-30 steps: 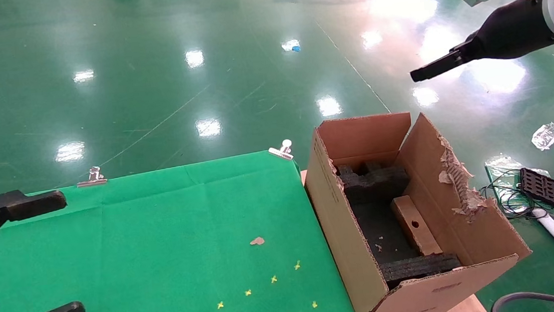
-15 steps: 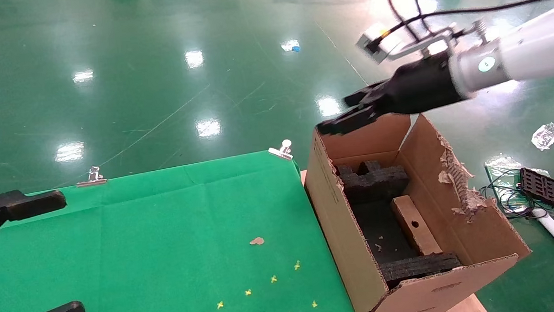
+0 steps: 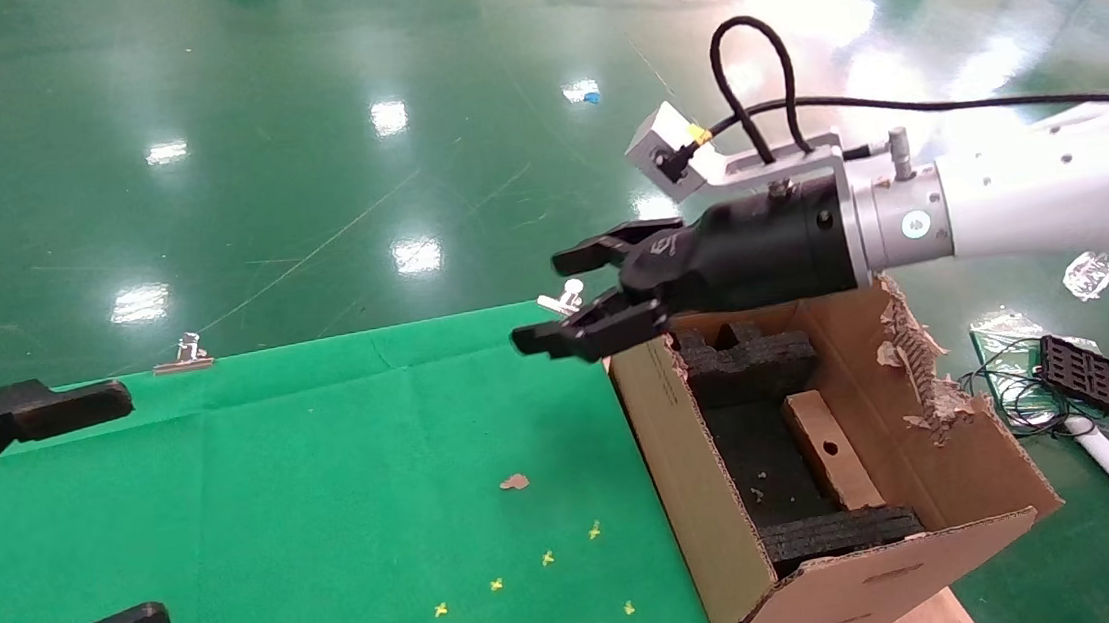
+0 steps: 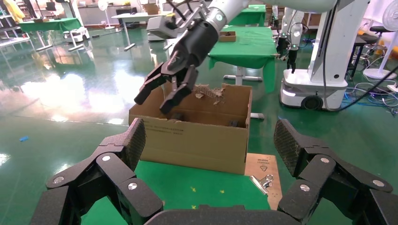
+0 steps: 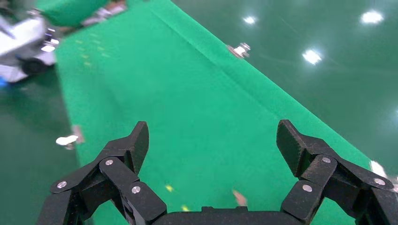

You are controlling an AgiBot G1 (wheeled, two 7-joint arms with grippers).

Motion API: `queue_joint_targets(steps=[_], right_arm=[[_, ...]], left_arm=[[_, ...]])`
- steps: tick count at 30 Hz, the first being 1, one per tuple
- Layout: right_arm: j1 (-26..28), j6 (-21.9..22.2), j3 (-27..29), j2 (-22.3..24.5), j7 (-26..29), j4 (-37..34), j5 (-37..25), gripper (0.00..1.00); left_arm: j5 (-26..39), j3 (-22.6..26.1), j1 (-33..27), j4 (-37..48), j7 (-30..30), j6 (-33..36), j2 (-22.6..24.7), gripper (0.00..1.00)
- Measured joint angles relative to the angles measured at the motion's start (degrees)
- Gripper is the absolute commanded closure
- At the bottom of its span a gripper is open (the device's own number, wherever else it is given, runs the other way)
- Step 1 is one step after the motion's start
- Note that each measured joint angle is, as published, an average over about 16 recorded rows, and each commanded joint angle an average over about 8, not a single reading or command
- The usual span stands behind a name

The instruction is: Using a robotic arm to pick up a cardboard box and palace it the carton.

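The cardboard box (image 3: 833, 450) lay inside the carton (image 3: 690, 480), leaning along the wall on the robot's right, with black foam padding (image 3: 748, 363) beyond it and another foam strip (image 3: 840, 530) in front of it. It sat in the same spot as a second earlier, so the placement itself looked finished.

What had changed was the robotic arm (image 3: 1036, 194). A second before, it had been high and well off toward the robot's right, over the floor; half a second before, its gripper had reached the carton's far flap. Now the right gripper (image 3: 589, 298) had swung across the carton's far left corner and hung out over the edge of the green table cloth (image 3: 329, 492), near the metal clip (image 3: 565, 298). Its fingers were spread apart and held nothing, as the right wrist view (image 5: 213, 154) confirmed, looking down at bare green cloth.

Judging from this, the arm was heading back toward the table, either to return to rest or to fetch another item; no second box showed on the cloth.

The left gripper (image 3: 41, 517) stayed parked at the table's near left corner, fingers wide apart and empty.
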Motion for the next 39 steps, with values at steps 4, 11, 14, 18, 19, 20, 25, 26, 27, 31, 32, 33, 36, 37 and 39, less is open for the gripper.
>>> queue_joint_targets(steps=[4,11,14,18,19,20,25,26,27,31,32,33,36,37,39], right_arm=[[-4.7,-1.3,5.4,0.6,-1.9,3.9,2.0,0.00],[-13.0,-3.4,14.7,1.6,-5.2,10.7,5.4,0.00],[-16.5,-4.4,18.7,2.1,-6.6,13.5,6.8,0.00],[-21.1,-5.6,23.9,2.6,-8.4,17.3,8.7,0.00],[-22.2,-5.9,25.1,2.8,-8.8,18.2,9.2,0.00],[-23.3,-6.2,26.4,2.9,-9.3,19.1,9.7,0.00],[-28.4,-7.5,32.2,3.5,-11.3,23.3,11.8,0.00],[-29.3,-7.7,33.2,3.7,-11.6,24.0,12.2,0.00],[-30.2,-8.0,34.2,3.8,-11.9,24.7,12.5,0.00],[-32.7,-8.6,37.0,4.1,-12.8,26.7,13.6,0.00],[-33.1,-8.7,37.5,4.1,-13.0,27.0,13.8,0.00],[-33.5,-8.8,37.9,4.2,-13.1,27.3,13.9,0.00],[-34.1,-9.0,38.6,4.3,-13.3,27.7,14.2,0.00],[-34.1,-9.0,38.7,4.3,-13.3,27.8,14.2,0.00],[-34.2,-9.0,38.8,4.3,-13.3,27.9,14.3,0.00]], left_arm=[[0.0,0.0,0.0,0.0,0.0,0.0,0.0,0.00],[0.0,0.0,0.0,0.0,0.0,0.0,0.0,0.00],[0.0,0.0,0.0,0.0,0.0,0.0,0.0,0.00],[0.0,0.1,0.0,0.0,0.0,0.0,0.0,0.00],[0.0,0.1,0.0,0.0,0.0,0.0,0.0,0.00],[0.0,0.1,0.0,0.0,0.0,0.0,0.0,0.00],[-0.1,0.1,0.0,0.0,0.0,0.0,0.0,0.00],[-0.1,0.1,0.0,0.0,0.0,0.0,0.0,0.00],[-0.1,0.1,0.0,0.0,0.0,0.0,0.0,0.00],[-0.1,0.1,0.0,0.0,0.0,0.0,0.0,0.00],[-0.1,0.1,0.0,0.0,0.0,0.0,0.0,0.00],[-0.1,0.1,0.0,0.0,0.0,-0.1,0.0,0.00],[-0.1,0.1,0.0,0.0,0.0,-0.1,0.0,0.00],[-0.1,0.1,0.0,0.0,0.0,-0.1,0.0,0.00],[-0.1,0.1,0.0,0.0,0.0,-0.1,0.0,0.00]])
